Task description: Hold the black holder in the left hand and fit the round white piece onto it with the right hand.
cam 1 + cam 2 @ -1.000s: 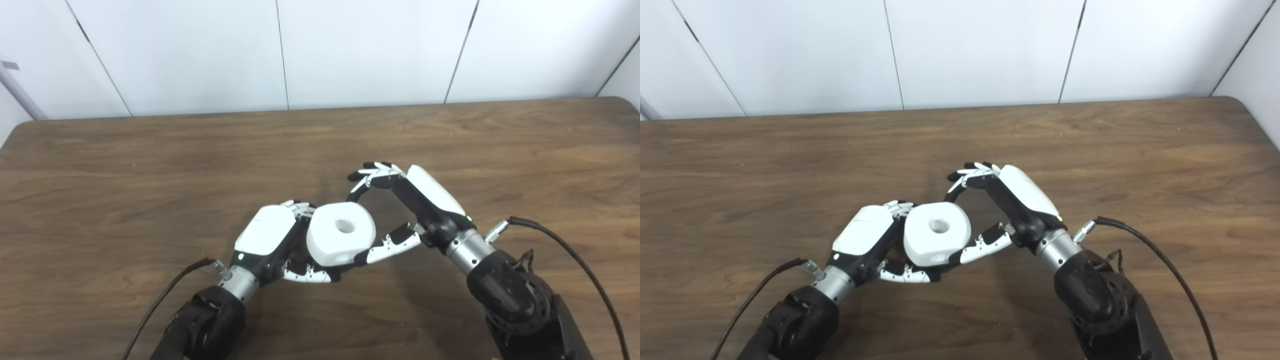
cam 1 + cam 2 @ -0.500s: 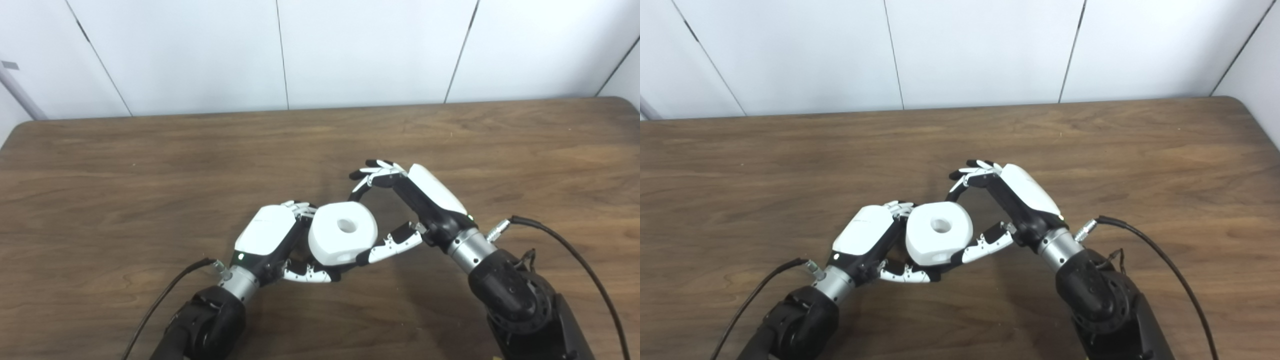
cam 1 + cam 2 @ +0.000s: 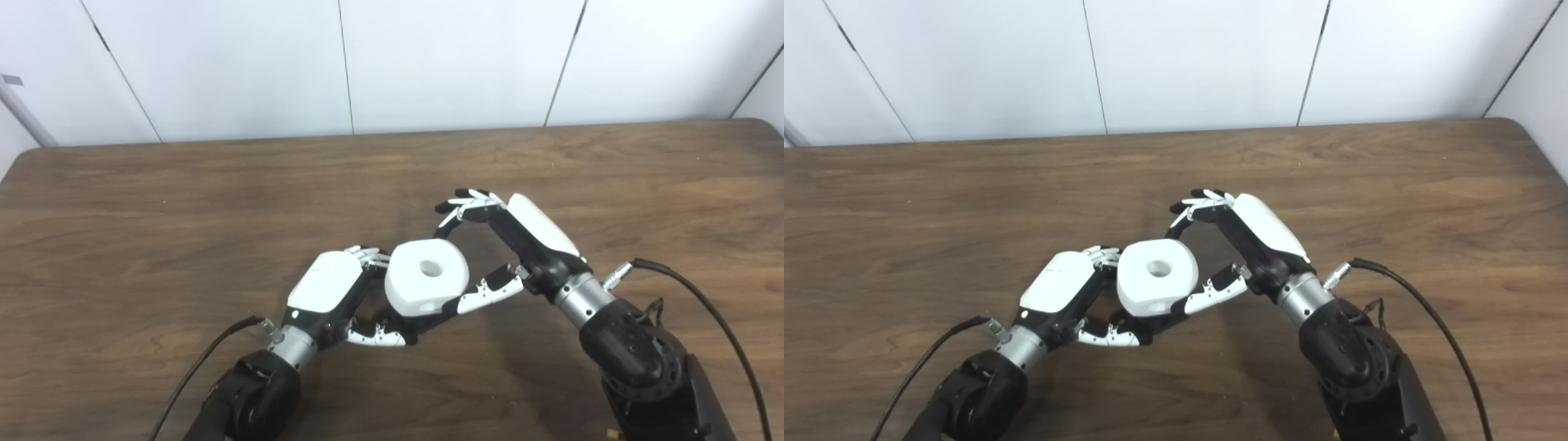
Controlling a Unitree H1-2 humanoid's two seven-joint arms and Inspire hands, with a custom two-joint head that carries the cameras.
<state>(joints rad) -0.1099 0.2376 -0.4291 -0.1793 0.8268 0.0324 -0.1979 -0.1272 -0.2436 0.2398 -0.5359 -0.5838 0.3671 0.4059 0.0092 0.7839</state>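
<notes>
Since a second ago my right hand has carried the white piece a little up and to the right, away from my left hand, which has kept its place. The piece is now clasped by my right hand: the thumb presses its near right edge and the fingers curl round behind its far side. Its flat face with the round hole looks up toward me.

My left hand lies just left of the piece, palm turned toward it, fingers bent and its thumb reaching under the piece's near edge. A bit of black shows below the piece, between my two thumbs, and I take it for the holder, though it is mostly hidden; I cannot tell how firmly my left hand has it, nor whether the piece touches it.

All of this hangs low over the middle of the brown bench, with the white wall well behind the piece.
</notes>
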